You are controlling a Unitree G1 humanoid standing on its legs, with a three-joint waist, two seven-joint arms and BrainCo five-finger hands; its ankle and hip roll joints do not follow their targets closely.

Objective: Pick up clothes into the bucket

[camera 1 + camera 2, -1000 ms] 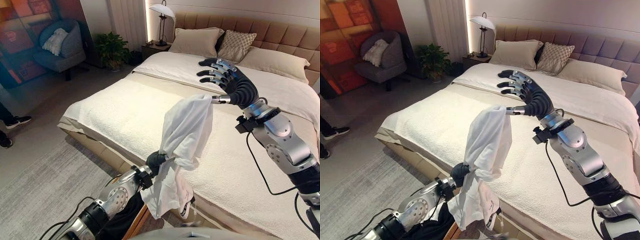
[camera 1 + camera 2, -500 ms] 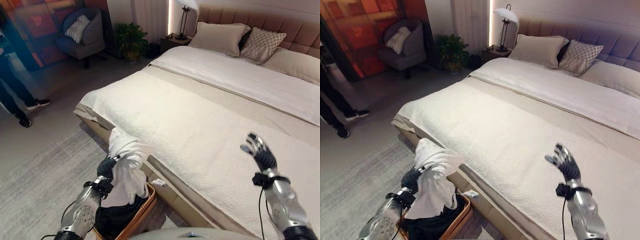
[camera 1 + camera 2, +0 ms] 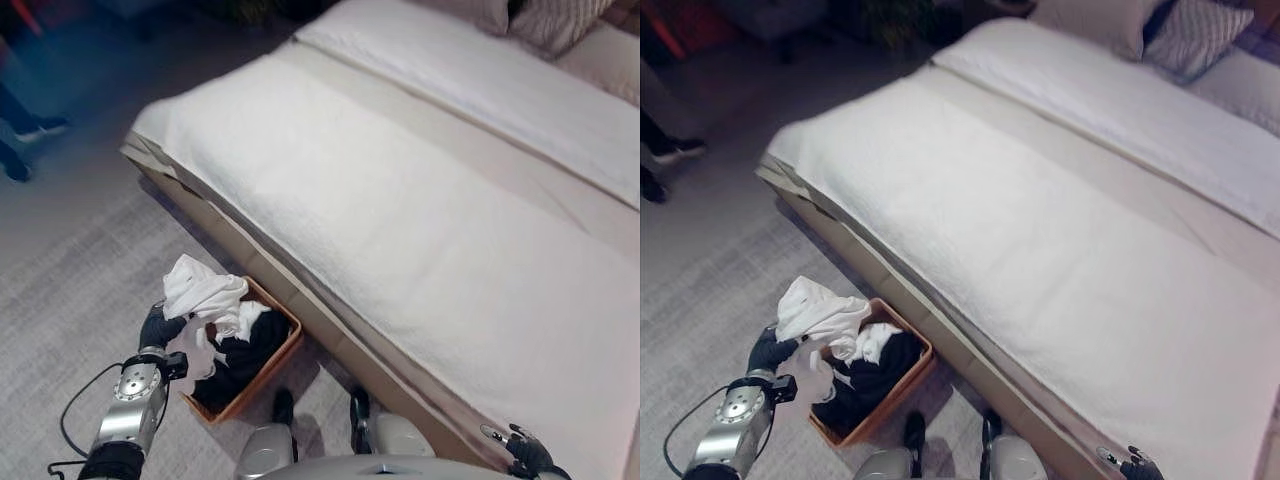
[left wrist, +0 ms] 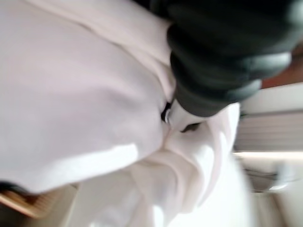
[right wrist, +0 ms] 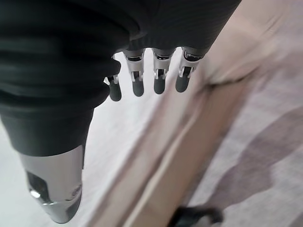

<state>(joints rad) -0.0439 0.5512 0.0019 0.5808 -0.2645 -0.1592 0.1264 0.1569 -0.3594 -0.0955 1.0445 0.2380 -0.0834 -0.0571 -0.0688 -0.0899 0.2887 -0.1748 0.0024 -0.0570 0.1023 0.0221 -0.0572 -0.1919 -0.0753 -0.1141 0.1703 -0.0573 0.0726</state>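
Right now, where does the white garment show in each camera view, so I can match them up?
Left eye view: white garment at lower left, bunched over the bucket, at the left hand.
Right eye view: lower left, above the bucket's rim.
Left wrist view: white cloth across most of the picture.
Right wrist view: not seen; right hand open.
Shared landmark: the bed.

Left robot hand [image 3: 160, 325] fingers buried in white garment [image 3: 200, 292]; grip probably closed, unconfirmed.
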